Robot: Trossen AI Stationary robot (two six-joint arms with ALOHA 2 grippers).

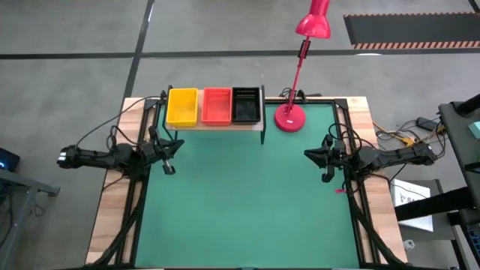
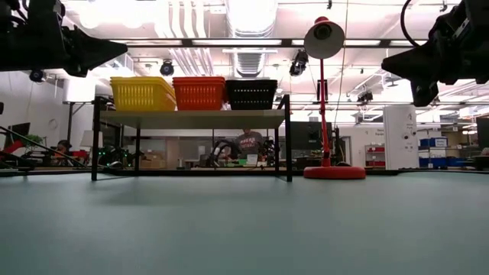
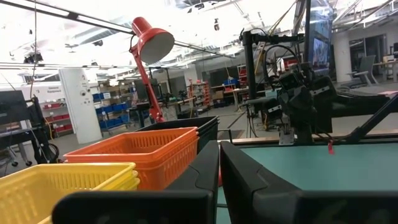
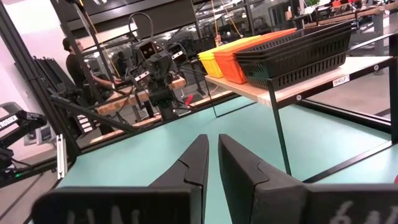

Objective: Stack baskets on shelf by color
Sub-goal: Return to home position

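Observation:
The shelf (image 1: 225,126) stands at the table's far edge on thin black legs. On its wooden top (image 2: 191,118) sit three stacks of baskets side by side: yellow (image 1: 182,106), red-orange (image 1: 217,106) and black (image 1: 246,104). My left gripper (image 1: 178,145) hovers above the table's left side, near the shelf's left end, shut with nothing in it (image 3: 219,149). My right gripper (image 1: 307,154) hovers above the right side, its fingers (image 4: 212,146) close together and holding nothing. Both grippers point roughly level toward the table's middle.
A red desk lamp stands on its round base (image 1: 289,116) just right of the shelf, its stem leaning over the far edge. The green table top (image 1: 240,210) stretches between the two arms. People and workshop racks show in the room beyond.

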